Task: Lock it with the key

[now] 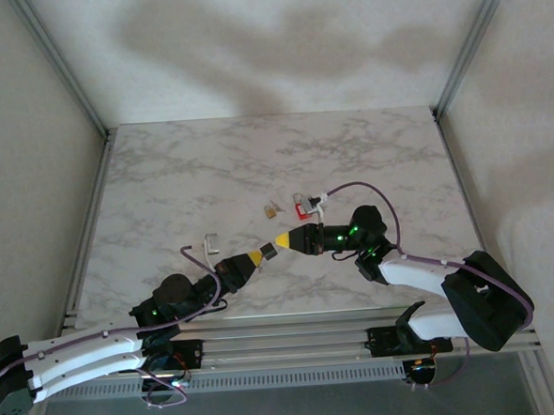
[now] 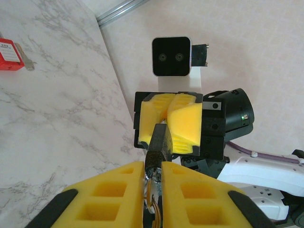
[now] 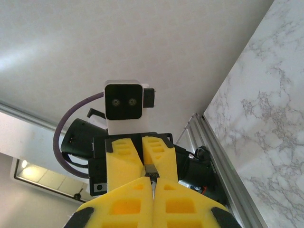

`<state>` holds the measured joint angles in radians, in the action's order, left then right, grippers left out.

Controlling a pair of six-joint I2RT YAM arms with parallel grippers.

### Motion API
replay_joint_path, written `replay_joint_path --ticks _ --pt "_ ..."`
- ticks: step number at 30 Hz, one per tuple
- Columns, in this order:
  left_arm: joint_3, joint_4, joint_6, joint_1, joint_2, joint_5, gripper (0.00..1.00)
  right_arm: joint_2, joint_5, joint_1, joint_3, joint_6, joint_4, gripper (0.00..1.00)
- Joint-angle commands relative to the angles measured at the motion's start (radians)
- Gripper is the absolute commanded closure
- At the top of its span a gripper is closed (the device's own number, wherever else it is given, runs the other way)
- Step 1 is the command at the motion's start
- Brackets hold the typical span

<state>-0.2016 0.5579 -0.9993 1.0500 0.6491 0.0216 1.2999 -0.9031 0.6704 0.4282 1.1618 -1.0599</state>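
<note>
While left gripper [image 2: 153, 167] is at key, right gripper [image 2: 167, 126] pinches dark padlock, red padlock [image 2: 9, 54] on marble [image 2: 61, 118].

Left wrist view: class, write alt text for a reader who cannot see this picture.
Two yellow-fingered grippers meet tip to tip at a dark padlock with a key in it: the right gripper clamps the padlock from the far side, the left gripper is at the key on the near side. A red padlock lies at the upper left on the marble table.

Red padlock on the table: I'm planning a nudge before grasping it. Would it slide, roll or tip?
The red padlock lies flat and looks boxy, so it probably won't roll or tip. The marble table looks smooth, so it would likely slide. A metal piece juts from one side, so an off-centre push may spin it.
</note>
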Motion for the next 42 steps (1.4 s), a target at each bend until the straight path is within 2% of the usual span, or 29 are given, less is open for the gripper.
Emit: replay_joint_path --ticks 1,18,26,34,42 --pt "0.012 0.042 -0.01 -0.007 -0.011 -0.01 0.85 0.01 -0.019 0.008 0.032 0.007 -0.066 1.0" --pt "0.048 0.107 -0.032 -0.006 -0.009 -0.011 0.89 0.033 -0.018 0.009 0.032 0.03 -0.097 1.0" --pt "0.055 0.136 -0.038 -0.007 -0.002 -0.019 0.86 0.042 -0.018 0.009 0.032 0.038 -0.106 1.0" --pt "0.063 0.172 -0.048 -0.007 0.02 -0.033 0.9 0.043 -0.014 0.009 0.032 0.038 -0.108 1.0" --pt "0.062 0.181 -0.05 -0.007 0.029 -0.038 0.89 0.05 -0.014 0.012 0.034 0.038 -0.109 1.0"
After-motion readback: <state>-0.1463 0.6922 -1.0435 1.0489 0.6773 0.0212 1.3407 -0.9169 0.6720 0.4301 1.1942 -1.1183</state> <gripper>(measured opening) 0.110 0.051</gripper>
